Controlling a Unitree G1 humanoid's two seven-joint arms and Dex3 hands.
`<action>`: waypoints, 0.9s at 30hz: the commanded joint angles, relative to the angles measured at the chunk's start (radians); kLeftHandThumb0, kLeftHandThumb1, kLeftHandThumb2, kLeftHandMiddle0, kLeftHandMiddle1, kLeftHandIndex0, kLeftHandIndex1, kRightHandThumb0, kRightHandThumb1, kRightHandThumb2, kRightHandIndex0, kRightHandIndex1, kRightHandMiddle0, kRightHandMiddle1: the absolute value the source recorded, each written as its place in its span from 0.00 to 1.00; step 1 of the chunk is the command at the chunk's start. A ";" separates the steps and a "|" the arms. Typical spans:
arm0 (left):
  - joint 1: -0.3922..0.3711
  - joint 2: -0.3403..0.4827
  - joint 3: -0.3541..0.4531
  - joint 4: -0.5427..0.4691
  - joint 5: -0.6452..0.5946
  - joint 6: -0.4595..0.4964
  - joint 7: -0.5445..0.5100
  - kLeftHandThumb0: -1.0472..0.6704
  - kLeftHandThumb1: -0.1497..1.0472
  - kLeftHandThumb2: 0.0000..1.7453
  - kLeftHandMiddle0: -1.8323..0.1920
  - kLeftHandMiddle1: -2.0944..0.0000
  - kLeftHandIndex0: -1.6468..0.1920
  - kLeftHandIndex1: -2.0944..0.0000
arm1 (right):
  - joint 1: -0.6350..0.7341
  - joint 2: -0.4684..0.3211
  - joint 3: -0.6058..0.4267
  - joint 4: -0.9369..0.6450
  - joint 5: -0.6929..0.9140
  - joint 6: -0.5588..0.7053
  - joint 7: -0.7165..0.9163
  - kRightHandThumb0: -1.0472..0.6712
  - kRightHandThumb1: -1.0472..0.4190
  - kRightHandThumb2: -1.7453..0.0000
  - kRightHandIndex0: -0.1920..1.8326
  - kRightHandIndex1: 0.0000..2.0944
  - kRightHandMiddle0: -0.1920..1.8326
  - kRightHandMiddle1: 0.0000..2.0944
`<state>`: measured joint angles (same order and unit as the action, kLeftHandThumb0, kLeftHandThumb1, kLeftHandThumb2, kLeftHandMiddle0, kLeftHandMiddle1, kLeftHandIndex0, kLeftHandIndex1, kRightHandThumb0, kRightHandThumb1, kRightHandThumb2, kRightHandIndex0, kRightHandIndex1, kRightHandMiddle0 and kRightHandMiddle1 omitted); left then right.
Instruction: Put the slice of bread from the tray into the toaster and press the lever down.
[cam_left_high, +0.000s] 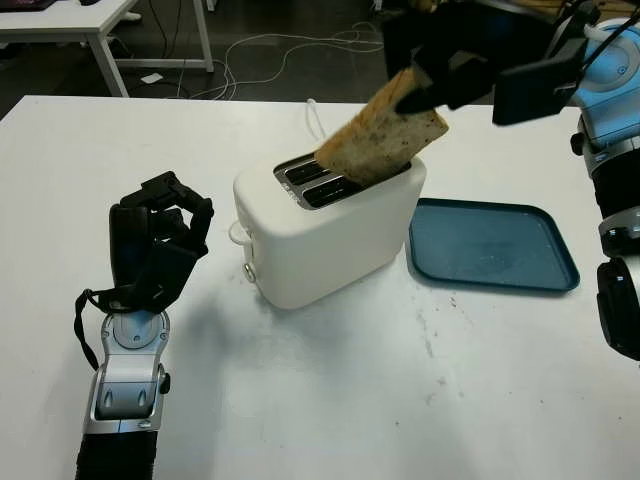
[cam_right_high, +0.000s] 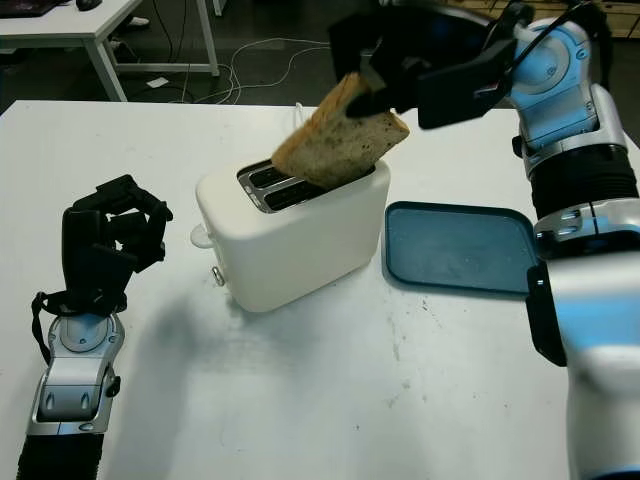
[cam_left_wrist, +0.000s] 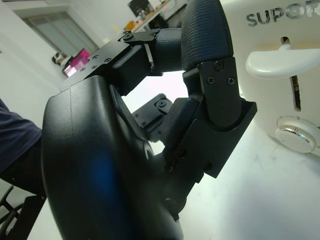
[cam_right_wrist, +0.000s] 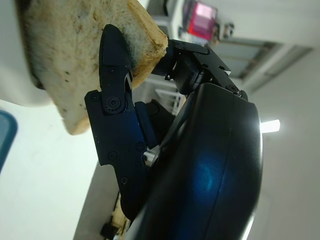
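Right hand (cam_right_high: 400, 75) gripping bread slice (cam_right_high: 340, 140), tilted, lower corner in the toaster (cam_right_high: 290, 235) slot below; best straightened upright, then lowered.

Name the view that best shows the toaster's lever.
Left wrist view: the white lever stands up close in its slot on the toaster. Both eye views show it small on the toaster's end face, near the curled left hand.

Right robot hand (cam_left_high: 440, 75) raised, fingers clamped; left robot hand (cam_left_high: 155, 245) curled.
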<state>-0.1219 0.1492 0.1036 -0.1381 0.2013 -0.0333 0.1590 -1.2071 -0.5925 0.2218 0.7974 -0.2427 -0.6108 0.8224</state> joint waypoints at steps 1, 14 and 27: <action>0.000 -0.008 0.000 -0.013 0.002 0.005 0.004 0.15 0.68 0.46 0.27 0.27 0.32 0.27 | 0.011 0.006 0.021 -0.052 -0.006 -0.013 0.019 0.38 0.09 0.77 0.63 0.83 0.48 0.83; 0.003 -0.012 0.002 -0.011 0.009 0.003 0.008 0.14 0.68 0.46 0.27 0.27 0.32 0.28 | -0.039 0.050 0.131 -0.166 -0.075 -0.034 0.080 0.33 0.09 0.78 0.65 0.83 0.52 0.83; 0.012 -0.016 0.001 -0.005 0.002 -0.010 0.007 0.14 0.67 0.47 0.26 0.27 0.32 0.28 | -0.122 0.081 0.217 -0.081 -0.283 -0.140 -0.084 0.33 0.09 0.79 0.65 0.83 0.52 0.83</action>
<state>-0.1179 0.1373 0.1046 -0.1400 0.1982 -0.0337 0.1597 -1.3006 -0.5059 0.4305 0.7078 -0.4987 -0.7294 0.7649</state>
